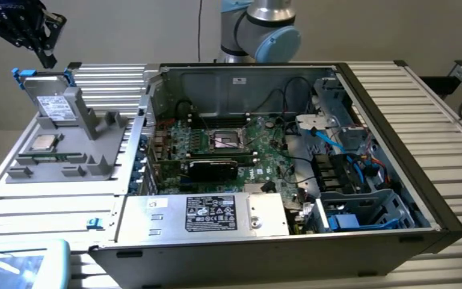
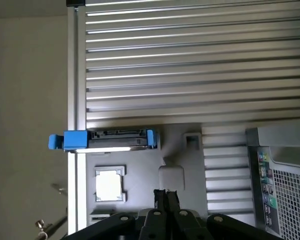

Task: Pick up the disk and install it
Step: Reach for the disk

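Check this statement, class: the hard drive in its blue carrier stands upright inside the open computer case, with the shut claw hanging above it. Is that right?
Not quite. The hard drive stands upright in the grey holder outside the open computer case, on the exterior view's left, as that view shows. The shut claw does hang above it.

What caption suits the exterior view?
Gripper, fingers shut, hangs above the grey holder where the disk stands, beside an open computer.

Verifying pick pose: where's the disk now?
Exterior view's left: the disk stands upright in the grey holder, just behind the CPU chip, outside the open computer case.
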{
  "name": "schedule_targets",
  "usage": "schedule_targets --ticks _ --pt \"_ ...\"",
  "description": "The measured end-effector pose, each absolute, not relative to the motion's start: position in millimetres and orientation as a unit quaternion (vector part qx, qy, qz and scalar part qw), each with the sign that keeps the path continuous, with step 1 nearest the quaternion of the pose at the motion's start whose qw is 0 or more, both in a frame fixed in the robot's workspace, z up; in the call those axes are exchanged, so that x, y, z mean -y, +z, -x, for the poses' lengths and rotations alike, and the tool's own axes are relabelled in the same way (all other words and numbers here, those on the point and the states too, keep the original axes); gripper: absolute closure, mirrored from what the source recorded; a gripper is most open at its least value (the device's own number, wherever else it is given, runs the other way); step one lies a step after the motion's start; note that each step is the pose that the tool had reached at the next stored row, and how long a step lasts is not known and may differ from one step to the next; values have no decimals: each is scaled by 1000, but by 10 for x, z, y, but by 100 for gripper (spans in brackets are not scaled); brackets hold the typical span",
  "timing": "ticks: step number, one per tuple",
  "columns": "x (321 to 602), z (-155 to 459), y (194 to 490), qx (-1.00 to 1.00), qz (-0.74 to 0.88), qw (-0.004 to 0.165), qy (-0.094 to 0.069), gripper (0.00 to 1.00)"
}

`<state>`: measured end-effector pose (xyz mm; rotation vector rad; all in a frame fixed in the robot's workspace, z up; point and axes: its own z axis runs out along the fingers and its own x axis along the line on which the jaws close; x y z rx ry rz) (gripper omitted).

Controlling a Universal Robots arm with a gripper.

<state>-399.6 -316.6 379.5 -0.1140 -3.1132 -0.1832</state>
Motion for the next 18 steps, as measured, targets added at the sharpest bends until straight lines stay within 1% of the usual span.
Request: schedule_targets --ticks 13,18 --pt "2980 4337 3787 998 34 13 -58 89" --pt "2944 4391 3786 998 29 20 -57 89"
